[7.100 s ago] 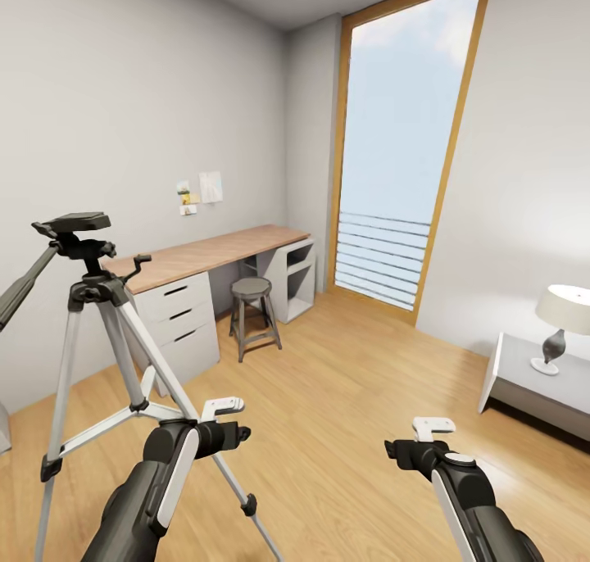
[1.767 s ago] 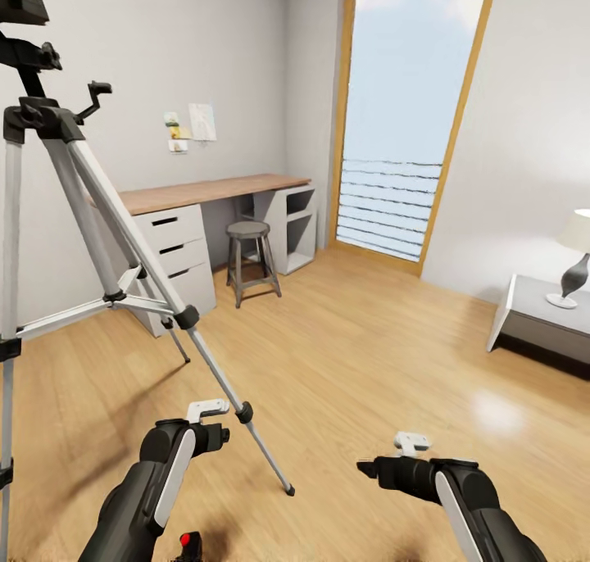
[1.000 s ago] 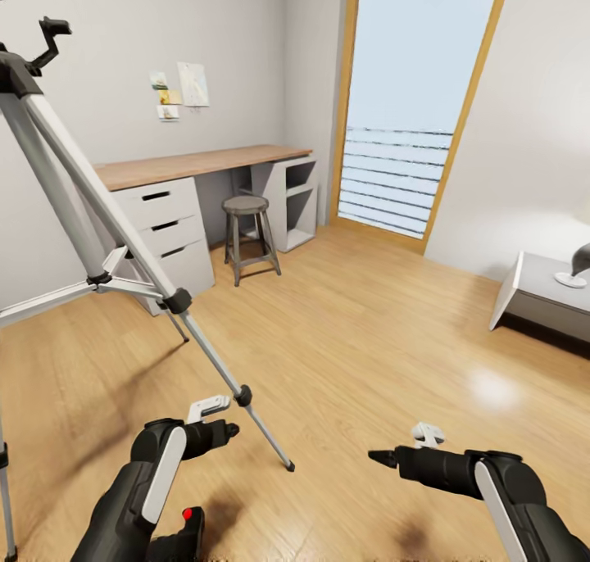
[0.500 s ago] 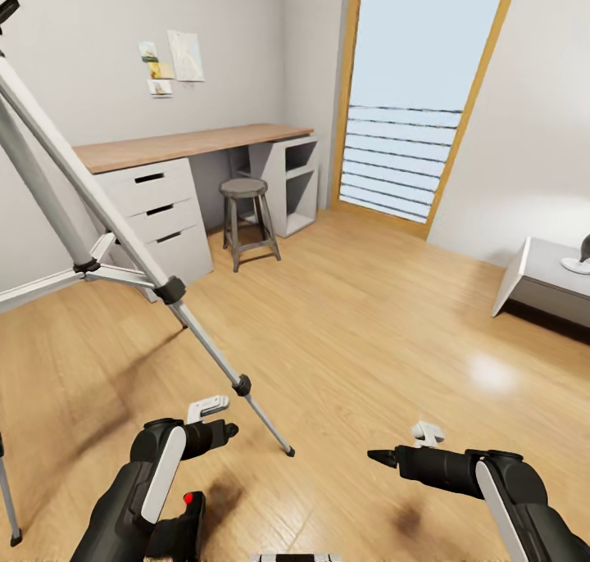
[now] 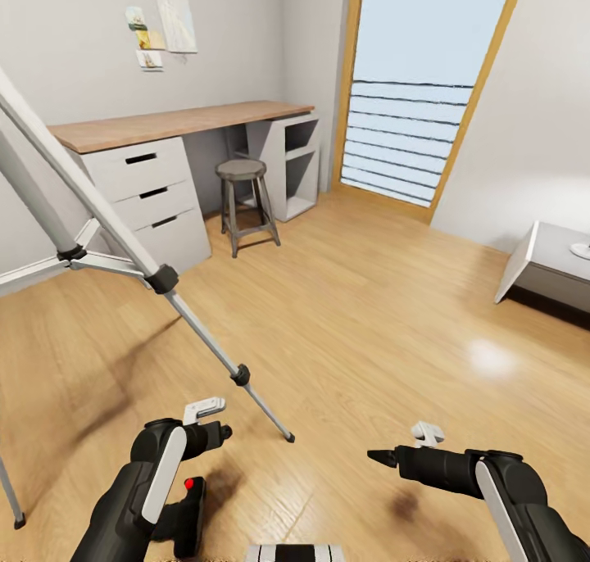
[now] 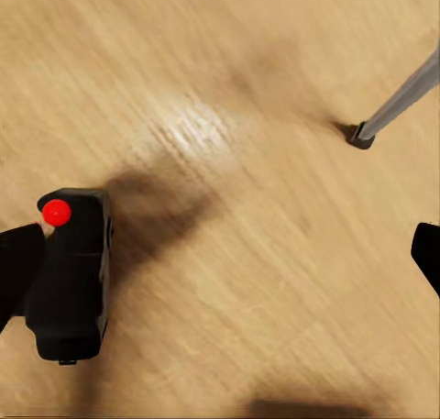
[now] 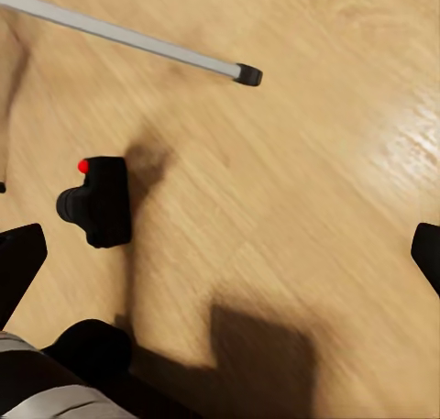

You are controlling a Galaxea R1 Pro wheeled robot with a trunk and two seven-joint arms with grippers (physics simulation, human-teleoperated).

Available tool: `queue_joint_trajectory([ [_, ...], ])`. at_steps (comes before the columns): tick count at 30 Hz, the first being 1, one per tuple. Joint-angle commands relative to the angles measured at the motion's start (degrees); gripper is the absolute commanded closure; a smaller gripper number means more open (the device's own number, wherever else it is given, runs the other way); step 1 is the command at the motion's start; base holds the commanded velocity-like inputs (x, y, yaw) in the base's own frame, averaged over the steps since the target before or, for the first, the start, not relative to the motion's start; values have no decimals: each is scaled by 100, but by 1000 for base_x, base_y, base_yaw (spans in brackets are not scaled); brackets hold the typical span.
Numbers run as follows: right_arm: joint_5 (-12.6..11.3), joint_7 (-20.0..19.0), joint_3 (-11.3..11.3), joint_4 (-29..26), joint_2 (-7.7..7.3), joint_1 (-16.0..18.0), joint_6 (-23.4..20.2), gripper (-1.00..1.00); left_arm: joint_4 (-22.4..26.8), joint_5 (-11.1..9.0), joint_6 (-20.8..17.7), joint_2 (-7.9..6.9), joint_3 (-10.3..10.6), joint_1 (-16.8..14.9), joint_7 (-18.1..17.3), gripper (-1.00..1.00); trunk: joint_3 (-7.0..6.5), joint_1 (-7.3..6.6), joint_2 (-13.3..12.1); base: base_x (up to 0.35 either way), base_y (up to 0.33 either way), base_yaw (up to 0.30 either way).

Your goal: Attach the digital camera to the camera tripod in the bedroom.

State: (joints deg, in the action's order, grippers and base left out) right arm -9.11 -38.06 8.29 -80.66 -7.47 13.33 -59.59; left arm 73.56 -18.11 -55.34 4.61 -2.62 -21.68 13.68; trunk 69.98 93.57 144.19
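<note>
Left claw, head view: left gripper [image 5: 215, 419] hangs low over the wood floor [image 5: 369, 316]; from this angle I cannot tell how far its fingers are parted.
Right claw, head view: right gripper [image 5: 401, 451] points inward above bare boards; its spread is likewise unclear here.
Change, head view: the whole picture has tipped downward over the last seconds, so the tripod head has slid out of the top and the digital camera [image 5: 190, 513] has come into sight by the left forearm. That is the robot's camera moving, not the things.
Meaning: judging from this, the robot is lining up to pick the camera off the floor first.
Camera tripod, head view: camera tripod [image 5: 123, 242] stands at left, one foot planted near the left gripper; desk [image 5: 176, 124] and stool [image 5: 244, 193] stand behind.
Left wrist view: fingers [image 6: 427, 254] spread wide, empty; the digital camera [image 6: 71, 272] lies on the floor just beside one fingertip, red button up; I cannot tell whether they touch.
Right wrist view: fingers [image 7: 18, 263] wide apart, gripping nothing; the digital camera [image 7: 101, 201] lies on the boards, apart from the tripod foot [image 7: 246, 74].
</note>
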Motion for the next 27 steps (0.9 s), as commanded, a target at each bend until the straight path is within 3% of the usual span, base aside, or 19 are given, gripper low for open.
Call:
queue_joint_trajectory([
  [1,-33,8,5,-2,0,3,-41,-100,4,-60,-20,5,-8,-3,87,-100,28,1,4,0,0,0],
  [27,-30,53,13,6,0,3,-41,-100,9,-43,-21,0,-3,-3,281,-100,604,68,38,0,0,0],
])
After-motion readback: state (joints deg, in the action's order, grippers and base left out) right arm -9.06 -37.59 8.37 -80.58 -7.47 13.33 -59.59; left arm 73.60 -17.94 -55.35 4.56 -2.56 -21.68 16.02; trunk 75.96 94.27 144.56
